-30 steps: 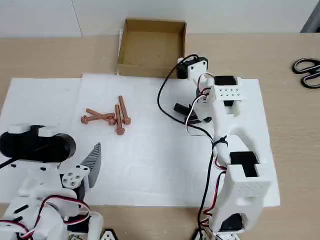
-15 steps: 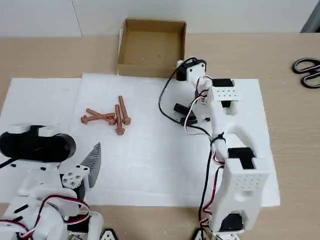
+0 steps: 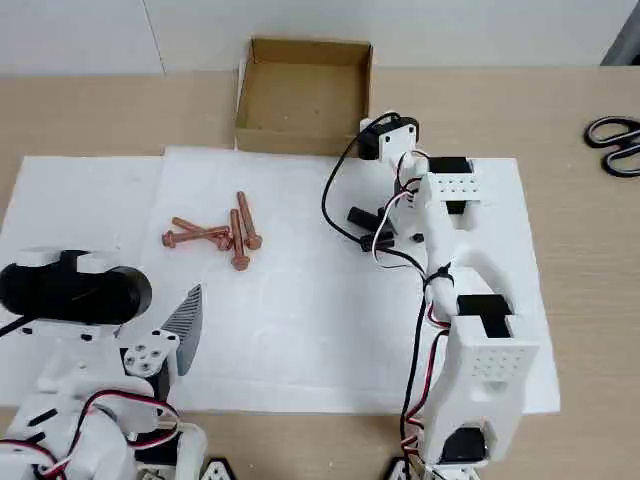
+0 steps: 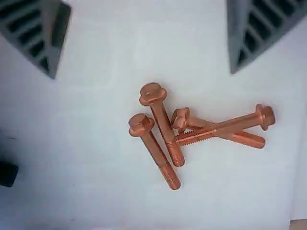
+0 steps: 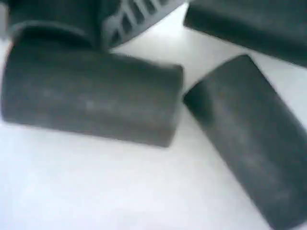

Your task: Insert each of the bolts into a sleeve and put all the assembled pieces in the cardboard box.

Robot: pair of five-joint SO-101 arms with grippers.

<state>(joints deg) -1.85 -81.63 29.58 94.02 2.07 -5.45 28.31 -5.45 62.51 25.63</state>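
Observation:
Several copper bolts [image 3: 215, 232] lie in a loose heap on the white sheet [image 3: 300, 330], left of centre; in the left wrist view the bolts [image 4: 192, 129] sit just beyond my open left gripper [image 4: 144, 69]. My left gripper [image 3: 185, 322] hangs at the front left, well short of them. My right gripper [image 3: 395, 228] is low over the black sleeves [image 3: 358, 215], hidden under its wrist. Three black sleeves lie on their sides close together in the right wrist view: one sleeve [image 5: 91, 96], a second [image 5: 249, 158] and a third [image 5: 249, 24]. The cardboard box [image 3: 305, 132] stands open at the back.
Scissors [image 3: 615, 140] lie on the bare wood at the far right. The right arm's black cable [image 3: 330, 195] loops over the sheet between the bolts and the sleeves. One black sleeve [image 4: 5, 173] shows at the edge of the left wrist view.
The right arm has shifted slightly over the sleeves, its elbow settling a little lower. The left arm and the bolts have not moved.

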